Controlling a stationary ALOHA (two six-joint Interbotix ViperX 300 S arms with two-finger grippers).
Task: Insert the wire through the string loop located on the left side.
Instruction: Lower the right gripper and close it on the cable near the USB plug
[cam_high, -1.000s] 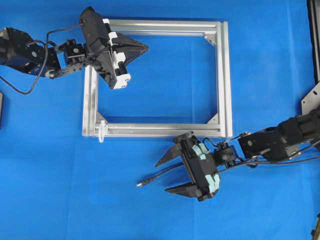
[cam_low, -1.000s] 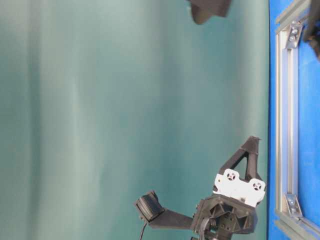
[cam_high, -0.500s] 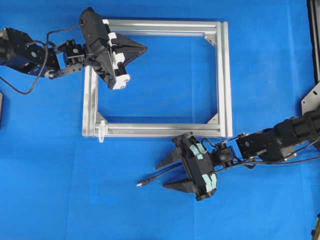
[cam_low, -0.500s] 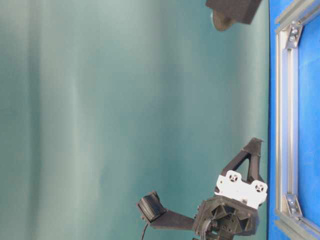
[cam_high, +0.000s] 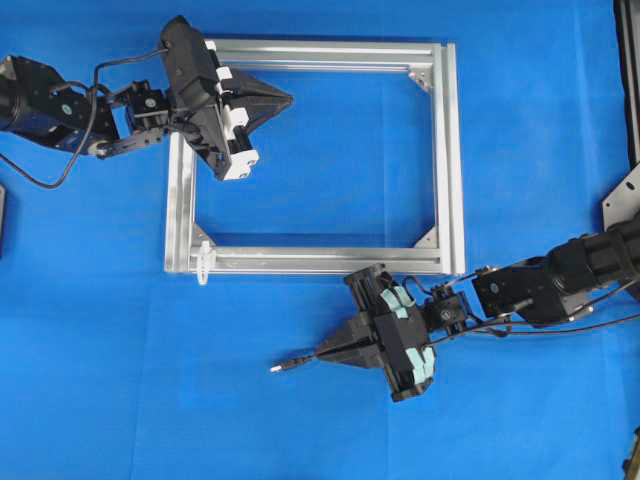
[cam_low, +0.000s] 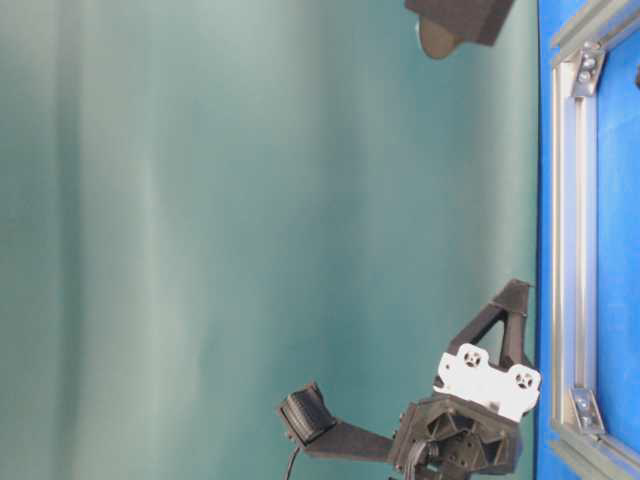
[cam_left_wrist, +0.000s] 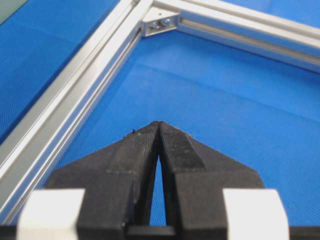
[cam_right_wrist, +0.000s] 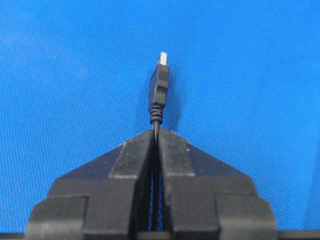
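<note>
Right pincer (cam_high: 335, 352) is clamped on the thin black wire (cam_high: 300, 361); keep its plug level heading for the tiny white string loop (cam_high: 204, 262). Left pincer (cam_high: 285, 99) is closed, empty.

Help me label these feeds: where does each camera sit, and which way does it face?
Overhead: above, looking down; both arms, frame, string loop.
Table-level: low, turned sideways; left tool, frame edge.
Left wrist: behind the shut left tool, toward a frame corner.
Right wrist: behind the right tool, shut on the wire.
Shared: wire, overhead and right wrist.
</note>
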